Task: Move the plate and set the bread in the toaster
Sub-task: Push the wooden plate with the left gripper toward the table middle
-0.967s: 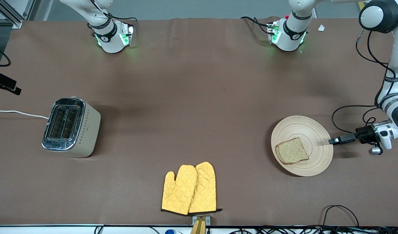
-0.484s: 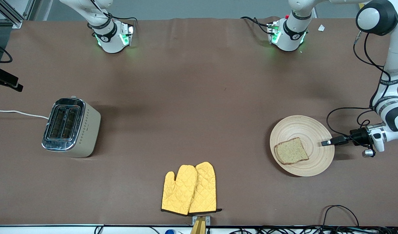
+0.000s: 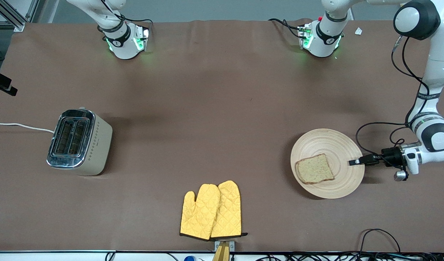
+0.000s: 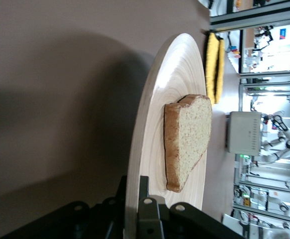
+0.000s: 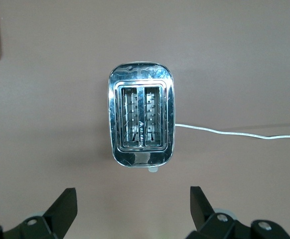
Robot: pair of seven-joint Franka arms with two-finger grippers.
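Brown-covered table [image 3: 222, 108], wide and mostly bare. On it, toward the right arm's end, the toaster [image 3: 79, 142], upright, chrome top and both slots open to the air, white cord [image 3: 21, 126] trailing off its end. Toward the left arm's end, well apart from the toaster, the plate [image 3: 327, 163], round and pale, one edge seemingly tipped off the cloth, judging by the shadow under it. Nearer the front camera, between the two, a pair of yellow oven mitts [image 3: 211, 210], lying flat side by side. On the plate, the bread [image 3: 313, 169], a single slice resting toward the rim that faces the toaster. At the plate's rim on the side away from the toaster, the left gripper [image 3: 356, 162], pinched down on the plate's edge with the rim between its fingers, plain in the left wrist view [image 4: 135, 219]. High over the toaster, the right gripper [image 5: 132, 209], fingers [image 5: 63, 206] spread wide, nothing in them, waiting. Main hazards, as a judgement: a thin one-sided pinch on a broad plate, so slip or swivel in the grip likely under any quick drag; the bread loose, so a tilt could slide it off; the mitts close enough to catch the plate's edge on a low path.
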